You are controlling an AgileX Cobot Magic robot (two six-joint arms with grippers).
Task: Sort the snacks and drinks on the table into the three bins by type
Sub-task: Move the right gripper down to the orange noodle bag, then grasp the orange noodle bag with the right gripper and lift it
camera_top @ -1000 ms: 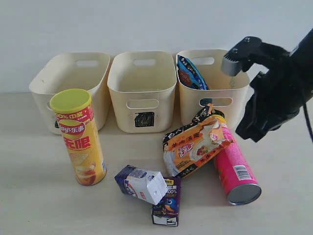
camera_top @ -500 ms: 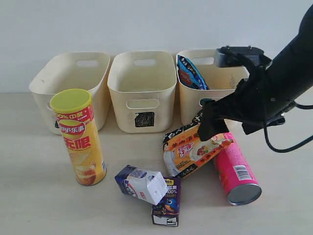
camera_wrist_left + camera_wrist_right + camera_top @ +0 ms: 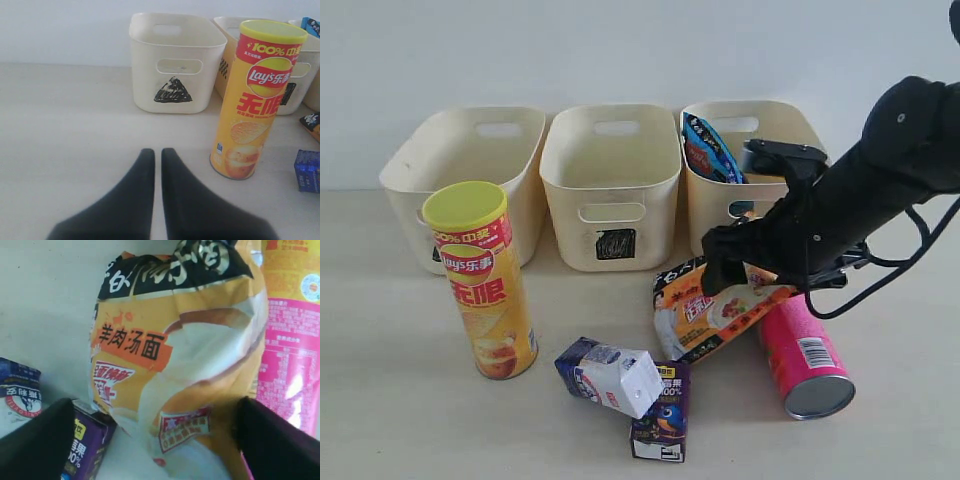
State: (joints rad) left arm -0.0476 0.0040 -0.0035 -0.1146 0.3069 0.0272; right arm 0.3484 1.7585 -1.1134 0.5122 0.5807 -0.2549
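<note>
Barely started: finds only the blue bag [image 3: 705,150] binned, in the bin [image 3: 760,104] just behind the right end effector [image 3: 720,275]. Hangs released there, jaws wide astride the orange bag [image 3: 165,355], not yet gripping. Leaves five to sort: that bag, the pink can [image 3: 802,350] touching it, carton [image 3: 618,378] and juice box [image 3: 660,415] nearby in front, yellow can [image 3: 255,100] near the left end effector [image 3: 156,165], clenched on nothing

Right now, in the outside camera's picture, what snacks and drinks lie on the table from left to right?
Yellow chip can, white carton, orange bag, pink can. The purple juice box overlaps the carton, so I skip it.
</note>
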